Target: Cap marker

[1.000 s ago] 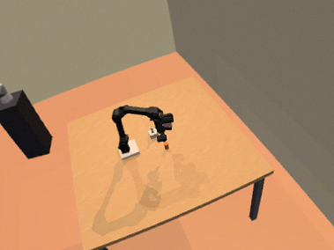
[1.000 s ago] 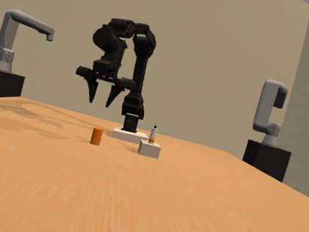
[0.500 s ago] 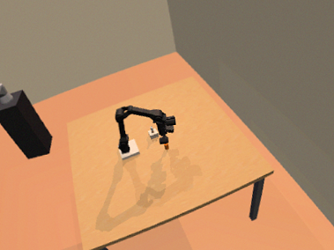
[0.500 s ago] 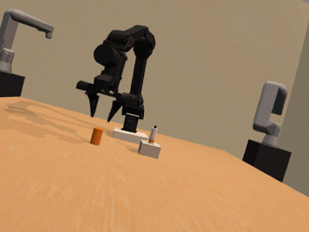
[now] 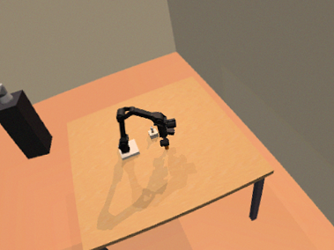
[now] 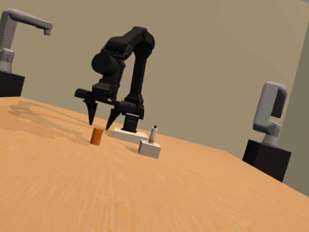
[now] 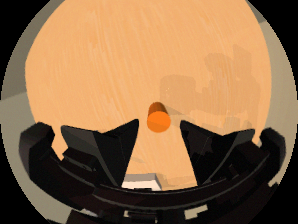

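Exterior view shows the cap (image 6: 96,136) as a short orange cylinder, plain and smooth, standing upright on the wooden table (image 6: 175,197). The pincer (image 6: 100,123) hangs right above it with its two dark pointed fingers (image 6: 91,112) aimed down, their tips just over the cap's top and not touching it. The jaws stand about half open with nothing between them.

From the wrist view the cap (image 7: 158,119) sits in the gap between the fingers, closer to their tips than to the palm, and it looks as a round orange disc from above.

A little way to the side the marker (image 6: 153,134) stands upright in the pale holder block (image 6: 149,149), grey-bodied with an orange band near its base, apart from the cap and uncapped.
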